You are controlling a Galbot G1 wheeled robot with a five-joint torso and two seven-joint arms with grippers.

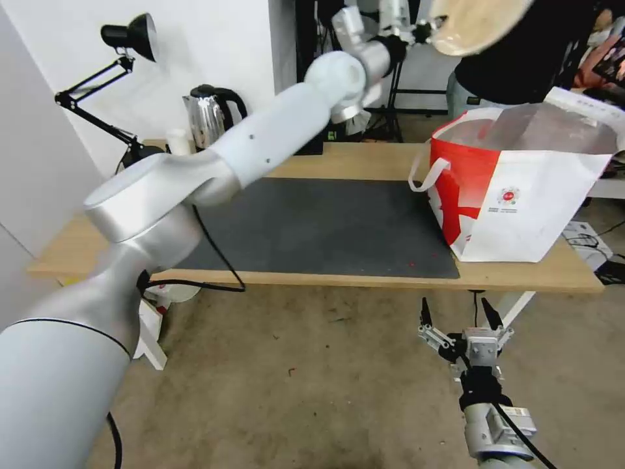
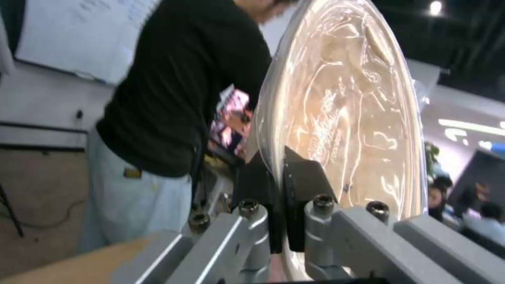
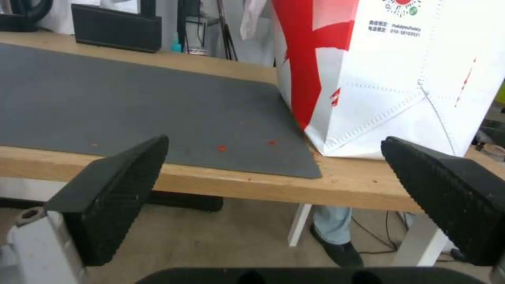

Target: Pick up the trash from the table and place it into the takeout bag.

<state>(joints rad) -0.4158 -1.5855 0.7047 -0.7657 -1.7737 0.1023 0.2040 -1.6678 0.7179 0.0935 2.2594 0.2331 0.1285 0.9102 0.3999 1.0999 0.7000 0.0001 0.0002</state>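
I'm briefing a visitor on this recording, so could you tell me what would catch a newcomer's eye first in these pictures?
The left gripper, on an arm stretched high across the table, is shut on the rim of the tan bowl, tilted above and behind the takeout bag. The bag stands open at the table's right end, just right of the dark mat. The right gripper hangs open below the table's front edge.
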